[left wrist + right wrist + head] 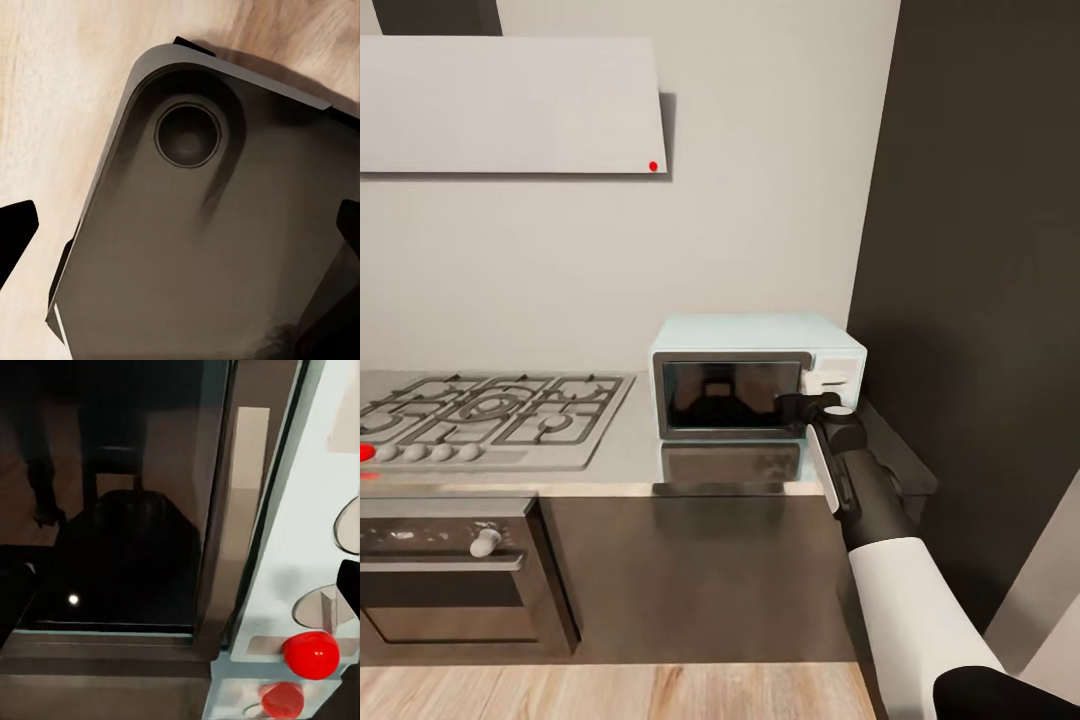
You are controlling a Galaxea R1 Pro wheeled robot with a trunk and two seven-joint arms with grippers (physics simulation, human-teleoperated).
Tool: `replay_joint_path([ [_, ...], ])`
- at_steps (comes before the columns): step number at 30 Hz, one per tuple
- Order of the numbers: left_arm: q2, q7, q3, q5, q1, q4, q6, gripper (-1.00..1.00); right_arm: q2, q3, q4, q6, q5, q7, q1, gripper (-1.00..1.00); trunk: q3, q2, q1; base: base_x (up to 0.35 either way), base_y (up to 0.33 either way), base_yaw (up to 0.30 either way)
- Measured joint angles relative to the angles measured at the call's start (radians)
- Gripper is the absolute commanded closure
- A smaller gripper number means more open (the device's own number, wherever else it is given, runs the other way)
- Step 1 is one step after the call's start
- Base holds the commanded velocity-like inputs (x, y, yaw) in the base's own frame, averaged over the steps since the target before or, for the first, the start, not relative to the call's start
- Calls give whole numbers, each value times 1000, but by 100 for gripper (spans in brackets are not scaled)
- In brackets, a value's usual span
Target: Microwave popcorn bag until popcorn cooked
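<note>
- Kitchen wall in pale grey backs a long steel desk [630,470], with a dark tall cabinet [980,250] closing off the 3 o'clock side and wood floor [610,692] below.
- On the desk, toward 9 o'clock, sits a gas hob [490,412]; under it is a dark oven [455,570] with a knob.
- At the desk's 3 o'clock end stands the microwave [755,350], mint-blue. Its long axis runs 9 to 3 o'clock along the wall, and its dark glass door [730,395] faces the robot at 6 o'clock and is closed.
- Its control panel [830,380] is on the 3 o'clock side of the door; the right wrist view shows a red button [310,654] low on that panel, just beside the door's edge.
- The right hand [807,404] is at the seam between door and panel, at or very near the front face; I cannot tell whether it touches.
- Dark fingertips at both edges of the right wrist view suggest the right hand is spread, with nothing pinched.
- The left hand [180,225] hangs well away over the robot's dark base [210,247] and the floor; its fingertips [15,236] sit far apart, so it is spread and empty.
- The popcorn bag cannot be made out here; the glass is too dark to show whether it is inside.
- Judging by this, the right arm is the nearer 1, and the next move turns on the panel lying toward 3 o'clock of the hand.
</note>
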Motion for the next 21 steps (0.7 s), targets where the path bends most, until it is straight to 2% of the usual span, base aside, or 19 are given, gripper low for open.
replay_joint_path([
  [4,0,0,1,0,0,0,0,-100,-5,-2,0,-15,4,37,0,-100,0,0,0,5,4,0],
  [9,0,0,2,-1,0,0,0,-100,-9,-2,1,-28,1,44,0,-100,0,0,0,0,0,0],
  [14,0,0,4,1,0,0,0,-100,-11,-16,3,-38,-3,133,0,-100,0,0,0,0,0,0],
  [21,1,1,9,5,0,-1,-3,-100,-5,-28,9,-44,4,134,1,-100,0,0,0,0,0,0],
])
